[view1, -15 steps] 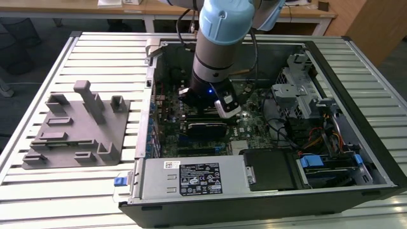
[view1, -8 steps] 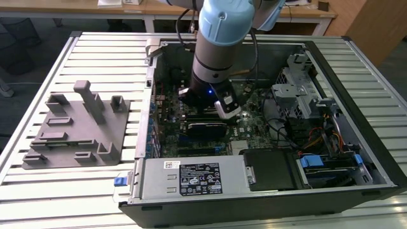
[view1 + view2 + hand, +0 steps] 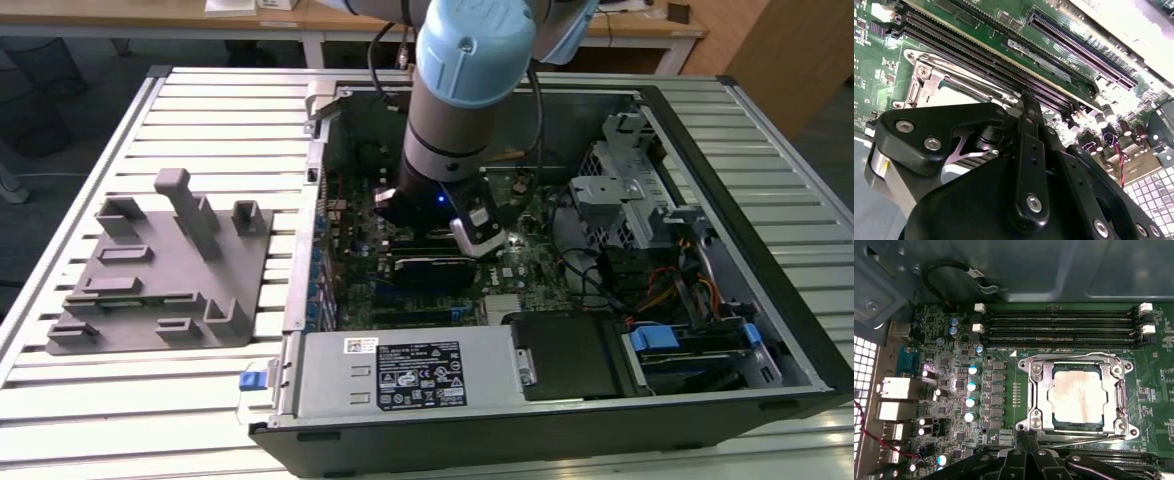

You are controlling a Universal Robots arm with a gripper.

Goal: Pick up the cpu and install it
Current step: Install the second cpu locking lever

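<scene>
One square, silver-topped cpu sits inside its metal socket frame

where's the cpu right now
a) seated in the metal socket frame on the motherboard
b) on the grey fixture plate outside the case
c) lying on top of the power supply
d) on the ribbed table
a: in the first wrist view the cpu sits inside the socket frame on the green motherboard.

No print can be read. A white barcode sticker and a black label with small white lines sit on the power supply at the near side; their wording cannot be made out.
</scene>
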